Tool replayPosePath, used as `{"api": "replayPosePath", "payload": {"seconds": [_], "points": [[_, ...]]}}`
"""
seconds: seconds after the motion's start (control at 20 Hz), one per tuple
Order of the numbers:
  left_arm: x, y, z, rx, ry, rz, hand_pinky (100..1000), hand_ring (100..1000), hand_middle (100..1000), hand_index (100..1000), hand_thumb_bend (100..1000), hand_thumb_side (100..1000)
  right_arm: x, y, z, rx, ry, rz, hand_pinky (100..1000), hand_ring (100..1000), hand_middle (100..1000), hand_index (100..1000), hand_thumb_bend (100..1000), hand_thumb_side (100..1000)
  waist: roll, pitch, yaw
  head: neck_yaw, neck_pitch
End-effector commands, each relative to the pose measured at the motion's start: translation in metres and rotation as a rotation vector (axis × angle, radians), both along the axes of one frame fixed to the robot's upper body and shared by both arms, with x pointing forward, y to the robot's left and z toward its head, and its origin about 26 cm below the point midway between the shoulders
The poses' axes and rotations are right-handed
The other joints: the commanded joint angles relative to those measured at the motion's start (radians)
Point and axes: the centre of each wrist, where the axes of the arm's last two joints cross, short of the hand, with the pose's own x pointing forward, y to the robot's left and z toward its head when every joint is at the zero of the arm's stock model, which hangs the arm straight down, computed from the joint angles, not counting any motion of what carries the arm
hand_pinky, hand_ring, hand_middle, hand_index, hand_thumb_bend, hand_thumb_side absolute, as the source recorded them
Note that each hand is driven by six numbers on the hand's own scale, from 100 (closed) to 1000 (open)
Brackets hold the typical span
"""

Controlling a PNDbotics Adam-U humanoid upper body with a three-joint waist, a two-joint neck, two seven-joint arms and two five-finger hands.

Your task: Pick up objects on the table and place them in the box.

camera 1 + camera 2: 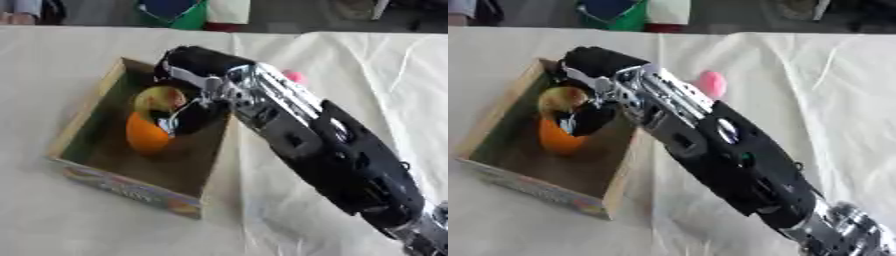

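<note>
My right robot hand (188, 100) reaches down into the cardboard box (83, 117) near the counter's (87, 220) left edge, fingers curled around a yellowish round fruit (157, 98) above an orange (144, 135) lying inside. My forearm hides the far end of the box's right wall. A pink object (711, 83) sits just beyond.

White cloth (105, 220) covered table; green container (188, 17) stood beyond far edge, upper middle of frame.
</note>
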Motion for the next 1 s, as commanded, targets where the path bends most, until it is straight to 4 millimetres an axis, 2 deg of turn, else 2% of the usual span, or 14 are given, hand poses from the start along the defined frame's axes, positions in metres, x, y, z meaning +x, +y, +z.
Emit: {"api": "replayPosePath", "payload": {"seconds": [0.05, 0.1, 0.15, 0.2, 0.25, 0.3, 0.35, 0.6, 0.8, 1.0], "points": [[-0.002, 0.000, 0.007, 0.011, -0.025, -0.008, 473, 624, 611, 746, 100, 994, 0.001, 0.001, 0.007, -0.044, -0.013, 0.008, 675, 740, 692, 823, 100, 217, 0.004, -0.021, 0.000, -0.002, -0.003], [-0.002, 0.000, 0.007, 0.011, -0.025, -0.009, 473, 624, 611, 746, 100, 994, 0.001, 0.001, 0.006, -0.056, -0.007, 0.008, 683, 753, 708, 840, 100, 300, 0.005, -0.021, 0.000, -0.002, -0.003], [-0.002, 0.000, 0.007, 0.011, -0.024, -0.009, 473, 624, 611, 746, 100, 994, 0.002, 0.001, 0.006, -0.067, -0.001, 0.007, 687, 760, 717, 850, 100, 346, 0.005, -0.021, 0.000, -0.002, -0.003], [-0.003, 0.000, 0.007, 0.011, -0.024, -0.009, 472, 624, 611, 746, 100, 994, 0.003, 0.001, 0.006, -0.075, 0.004, 0.008, 703, 783, 747, 880, 100, 518, 0.006, -0.020, 0.000, -0.002, -0.003], [-0.003, 0.000, 0.007, 0.011, -0.023, -0.009, 472, 624, 611, 746, 100, 994, 0.003, 0.001, 0.006, -0.080, 0.007, 0.009, 708, 791, 755, 889, 100, 563, 0.006, -0.020, 0.000, -0.003, -0.003], [-0.003, 0.000, 0.007, 0.011, -0.022, -0.009, 472, 624, 611, 746, 100, 994, 0.003, 0.001, 0.006, -0.085, 0.006, 0.011, 721, 815, 774, 914, 100, 670, 0.006, -0.020, 0.000, -0.003, -0.003], [-0.003, 0.000, 0.007, 0.011, -0.022, -0.009, 472, 624, 611, 746, 100, 992, 0.002, 0.001, 0.007, -0.088, 0.004, 0.014, 734, 832, 791, 932, 100, 726, 0.007, -0.020, -0.001, -0.004, -0.003], [-0.003, -0.001, 0.006, 0.010, -0.019, -0.009, 472, 624, 611, 746, 100, 995, -0.001, 0.001, 0.012, -0.094, -0.014, 0.038, 759, 857, 824, 978, 100, 827, 0.007, -0.019, -0.002, -0.003, -0.005], [-0.003, 0.000, 0.006, 0.009, -0.018, -0.007, 472, 624, 611, 746, 100, 994, -0.005, -0.003, 0.019, -0.068, -0.037, 0.042, 764, 853, 818, 981, 100, 823, 0.009, -0.020, -0.004, -0.002, -0.007], [-0.003, 0.001, 0.006, 0.008, -0.018, -0.003, 472, 624, 611, 746, 100, 994, -0.010, -0.016, 0.037, 0.010, -0.090, 0.028, 765, 845, 808, 971, 100, 779, 0.010, -0.021, -0.007, 0.005, -0.013]]}}
